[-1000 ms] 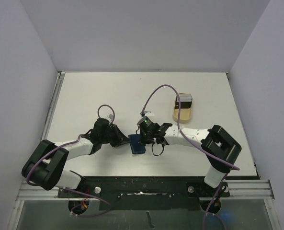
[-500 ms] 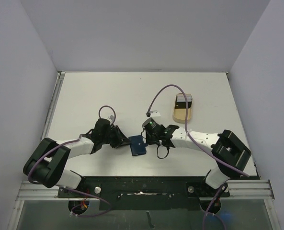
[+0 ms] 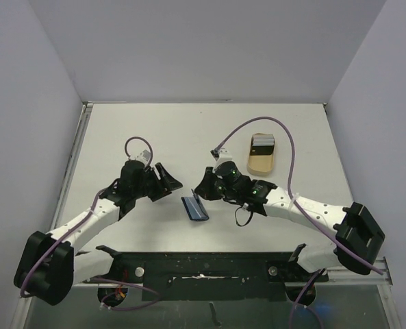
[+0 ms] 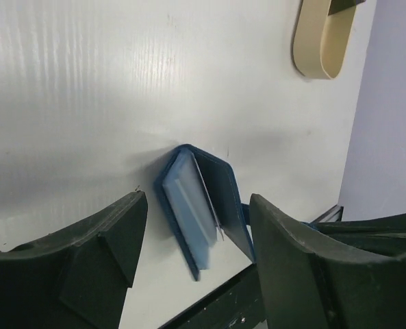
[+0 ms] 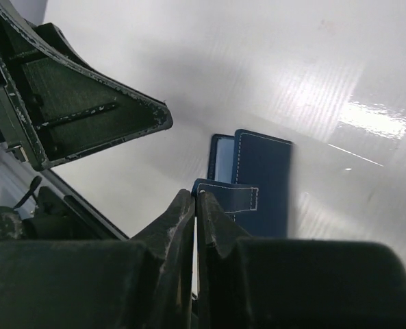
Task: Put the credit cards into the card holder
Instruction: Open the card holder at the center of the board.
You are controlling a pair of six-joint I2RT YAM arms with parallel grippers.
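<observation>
The card holder (image 3: 196, 208) is found on the worktop (image 3: 189, 130), close to the near edge and about midway between the left and right edges; it is seen partly opened, with one dark navy cover lying flat and the other raised at an angle; the lighter blue lining is exposed between them in the left wrist view; whether any card sits in its pockets cannot be told.

The right gripper (image 3: 204, 192) is observed at the right side of the card holder, angled low toward it; its fingers (image 5: 172, 226) are pressed together, and a narrow stitched strap (image 5: 231, 197) of the card holder is pinched between their tips, as shown in the right wrist view.

The left gripper (image 3: 168, 179) is noted to the left of the card holder, a little further from the near edge and apart from it; its fingers (image 4: 110, 236) are spread wide and nothing is held between them; the card holder is framed in the gap ahead of them, without contact.

A tan oval dish (image 3: 260, 163) is located right of centre, toward the far edge and well apart from the card holder; the credit cards (image 3: 262, 144) are seen lying at its far end; one dark and one pale surface are distinguishable; their number cannot be told.
</observation>
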